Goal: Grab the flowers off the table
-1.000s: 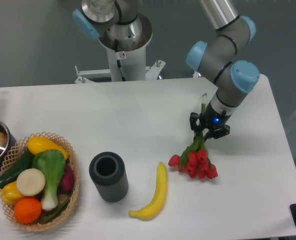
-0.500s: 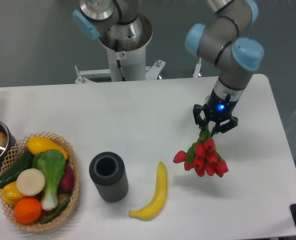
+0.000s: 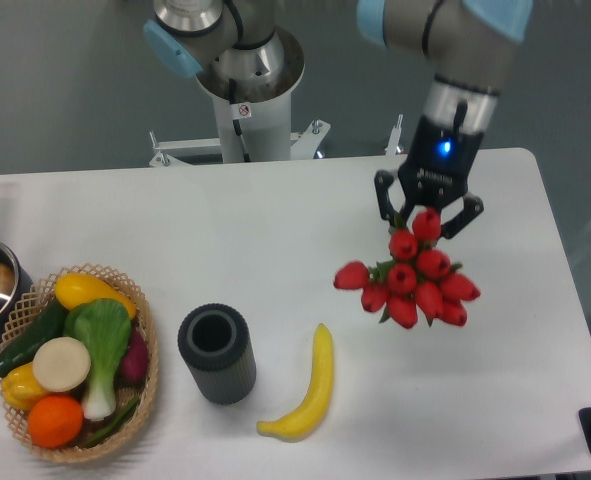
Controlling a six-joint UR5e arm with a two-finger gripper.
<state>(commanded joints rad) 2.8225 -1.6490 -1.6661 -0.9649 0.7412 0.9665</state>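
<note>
While the flowers are clamped in the gripper, open white table is seen between banana and right edge.

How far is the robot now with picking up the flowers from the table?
Mostly done. The hand is shut on the stems, and the flowers stick out in front of it, buds tipped up. They look larger than a second ago, which suggests they are raised off the table. The banana and the dark cylinder have not moved. What is left: only holding the bunch clear, if anything.
</note>
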